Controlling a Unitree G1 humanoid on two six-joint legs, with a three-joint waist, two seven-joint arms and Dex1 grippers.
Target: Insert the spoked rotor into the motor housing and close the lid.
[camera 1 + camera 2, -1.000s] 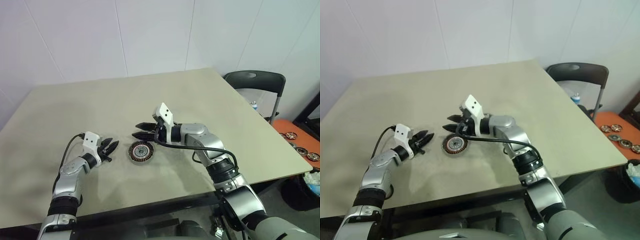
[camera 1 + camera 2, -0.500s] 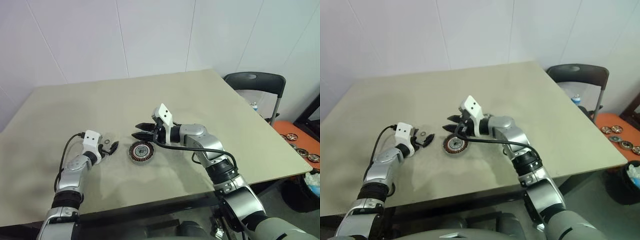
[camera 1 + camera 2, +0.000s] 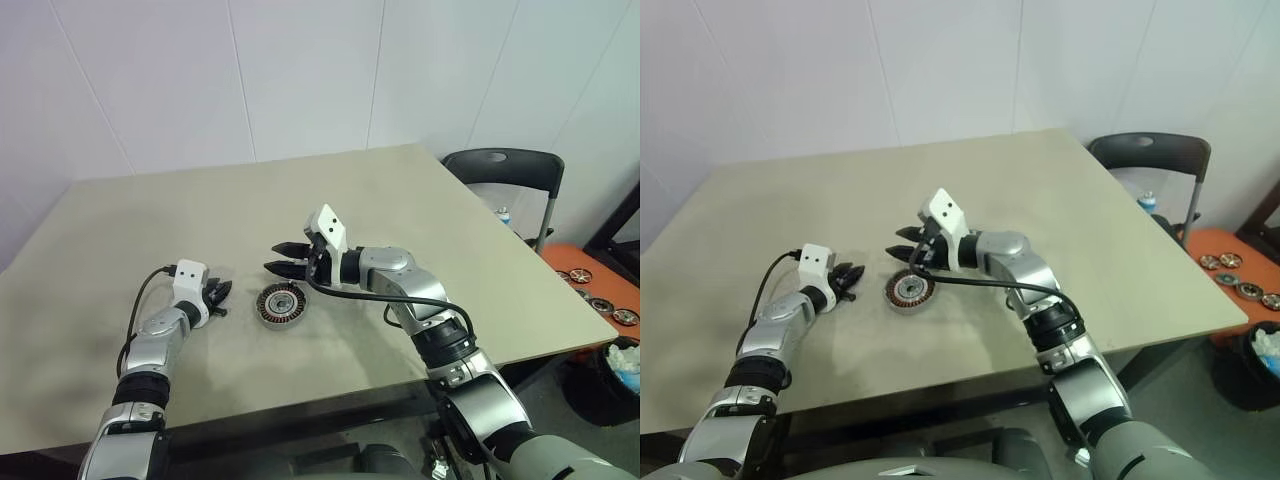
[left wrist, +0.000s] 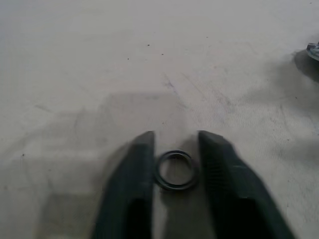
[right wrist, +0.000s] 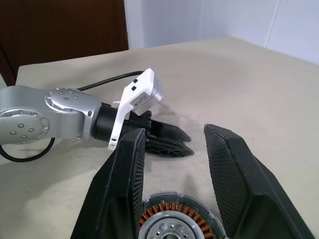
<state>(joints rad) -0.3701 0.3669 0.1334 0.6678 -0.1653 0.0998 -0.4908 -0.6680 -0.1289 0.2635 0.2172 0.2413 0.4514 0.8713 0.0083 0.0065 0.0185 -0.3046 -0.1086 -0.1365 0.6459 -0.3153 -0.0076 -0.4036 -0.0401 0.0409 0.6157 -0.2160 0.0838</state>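
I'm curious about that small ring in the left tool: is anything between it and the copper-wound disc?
Nothing visible. Only bare table lies between the ring in the left tool and the motor housing. The right tool hovers open above the housing's far side.

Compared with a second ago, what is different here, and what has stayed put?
The left gripper dropped to the table, spread, then narrowed around a small ring lying there. The right gripper kept hovering open above the motor housing, which has not moved.
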